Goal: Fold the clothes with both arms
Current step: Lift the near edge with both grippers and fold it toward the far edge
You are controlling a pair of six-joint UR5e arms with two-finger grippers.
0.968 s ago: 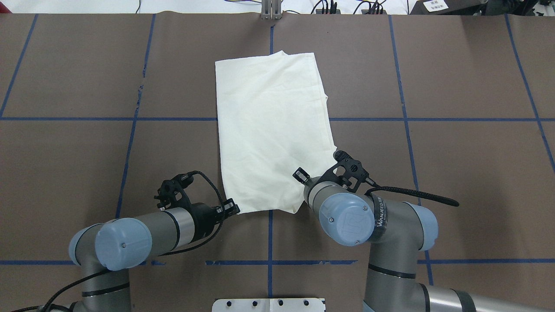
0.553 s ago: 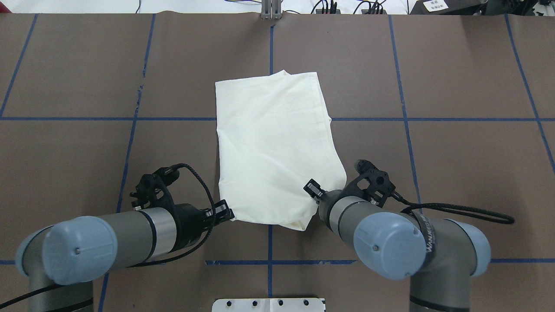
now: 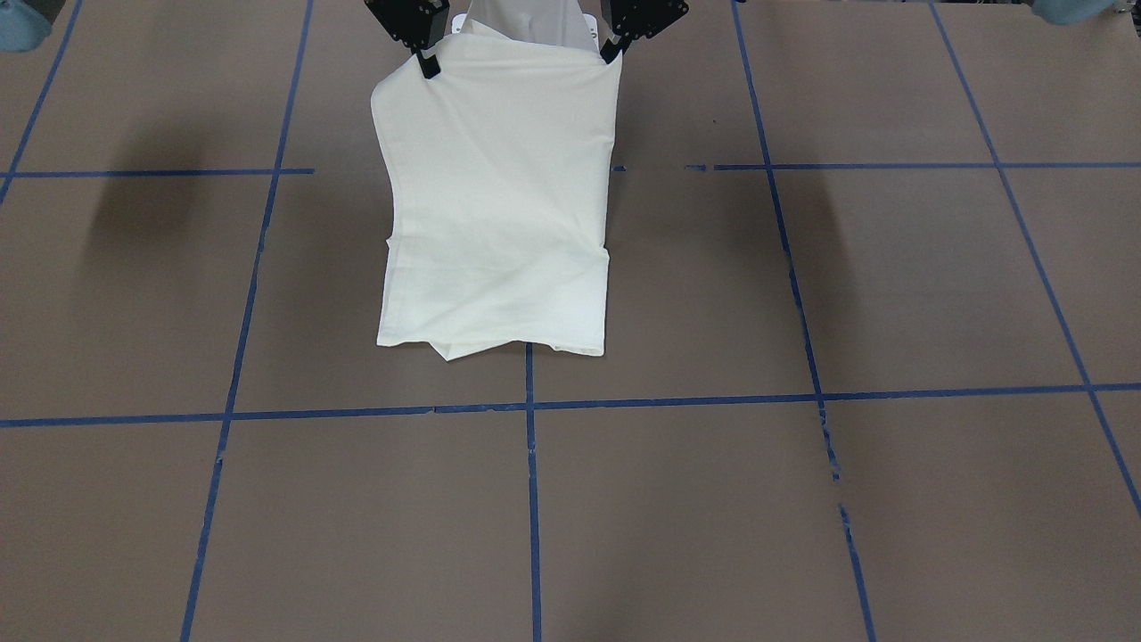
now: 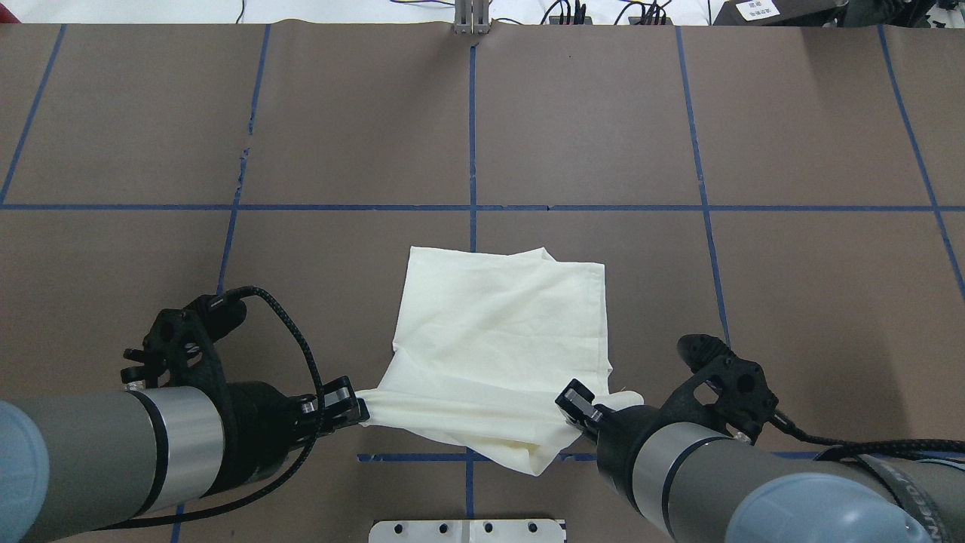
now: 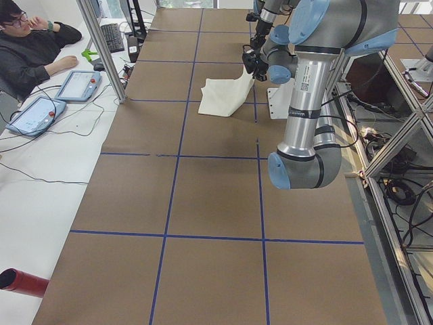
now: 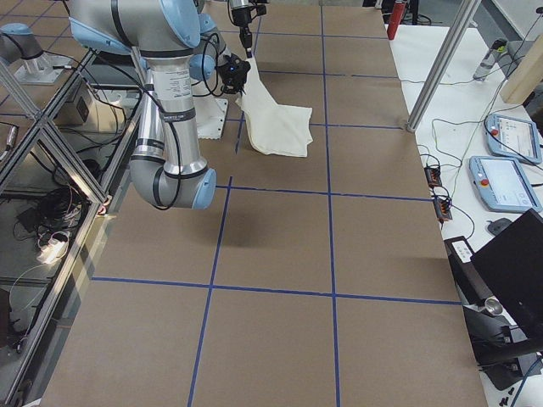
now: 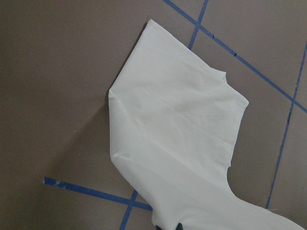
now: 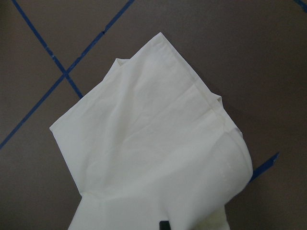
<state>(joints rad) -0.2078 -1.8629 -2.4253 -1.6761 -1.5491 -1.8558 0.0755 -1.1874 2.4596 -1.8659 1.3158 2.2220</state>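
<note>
The clothes are one cream shirt (image 4: 501, 343), folded into a plain panel, also seen in the front view (image 3: 499, 205) and both side views (image 5: 223, 95) (image 6: 276, 123). Its far part lies flat on the brown table. Its near edge is lifted and stretched between my two grippers. My left gripper (image 4: 354, 409) is shut on the near left corner, on the front view's right (image 3: 612, 52). My right gripper (image 4: 580, 403) is shut on the near right corner (image 3: 428, 67). Both wrist views show the shirt sloping down to the table (image 7: 177, 124) (image 8: 153, 143).
Blue tape lines (image 4: 471, 128) mark a grid on the brown table cover. A white base plate (image 4: 467, 530) sits at the near edge below the shirt. A person (image 5: 30, 47) sits at a side desk with control tablets (image 6: 509, 161). A red cylinder (image 5: 24, 281) lies by that desk.
Both arms have drawn back toward the robot's base, dragging the shirt across the table toward the near edge. The shirt's near edge now hangs raised between the grippers.
</note>
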